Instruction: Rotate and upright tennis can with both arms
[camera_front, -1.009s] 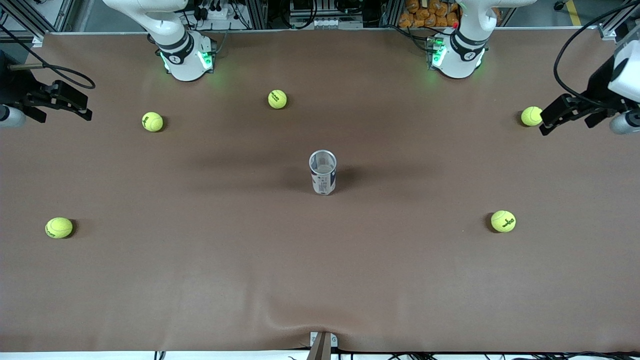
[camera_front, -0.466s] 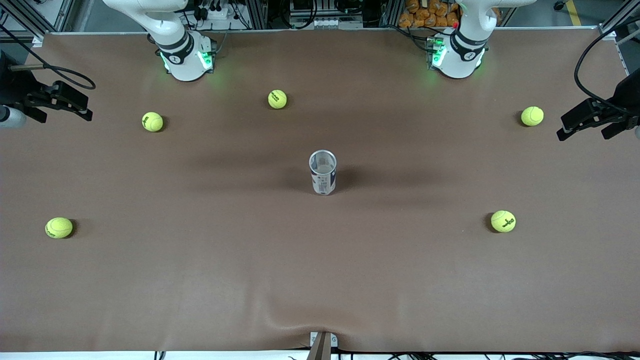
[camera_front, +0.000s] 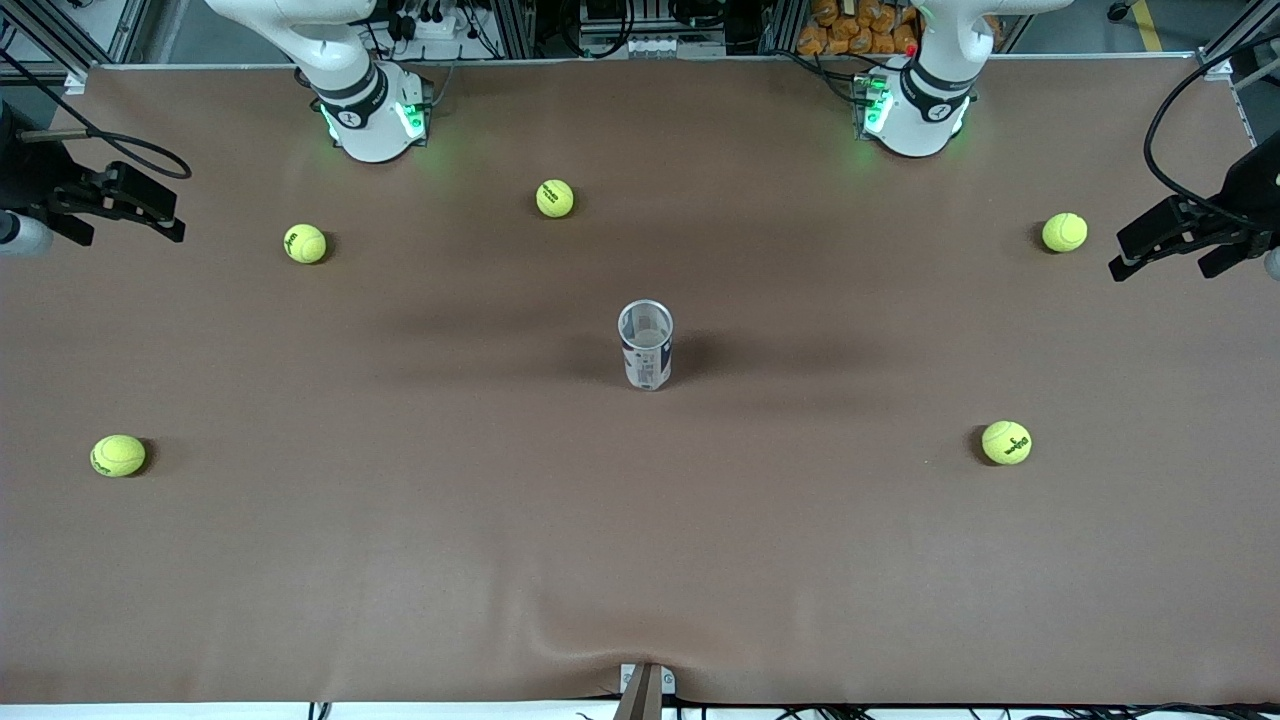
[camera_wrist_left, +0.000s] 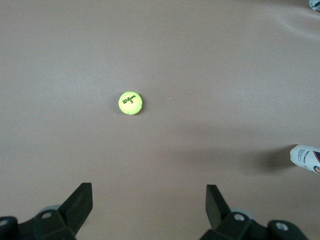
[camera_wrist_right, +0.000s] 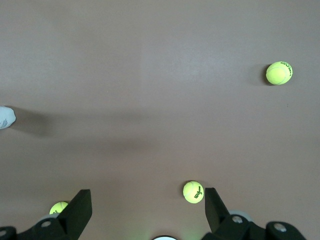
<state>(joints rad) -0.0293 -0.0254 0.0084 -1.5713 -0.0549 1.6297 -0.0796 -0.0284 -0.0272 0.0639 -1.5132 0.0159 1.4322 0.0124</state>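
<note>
1. Both sets of jaws stood wide apart with nothing between them; you can read that from each wrist view, where the black fingers frame bare table.
2. Your right gripper (camera_front: 150, 210), black and two-fingered, hung over the right arm's end of the brown table (camera_front: 400, 560), well apart from the can. Judged from this, that arm was parked and waiting.
3. Near that end lay three yellow-green felt tennis balls: one close to the front camera (camera_front: 118, 455), one farther up (camera_front: 305, 243), one toward the bases (camera_front: 555, 198). None touched anything.
4. At the table's middle stood the slim white tennis can (camera_front: 646, 355) with its silvery rim, already upright, open mouth up, between the two arms. You would judge the task not yet begun, which explains the empty grippers.
5. Two more balls lay toward the left arm's end, one (camera_front: 1006, 442) nearer the camera, one (camera_front: 1064, 232) farther.
6. Your left gripper (camera_front: 1165, 240) hung over that end, beside the farther ball, clear of the can.
</note>
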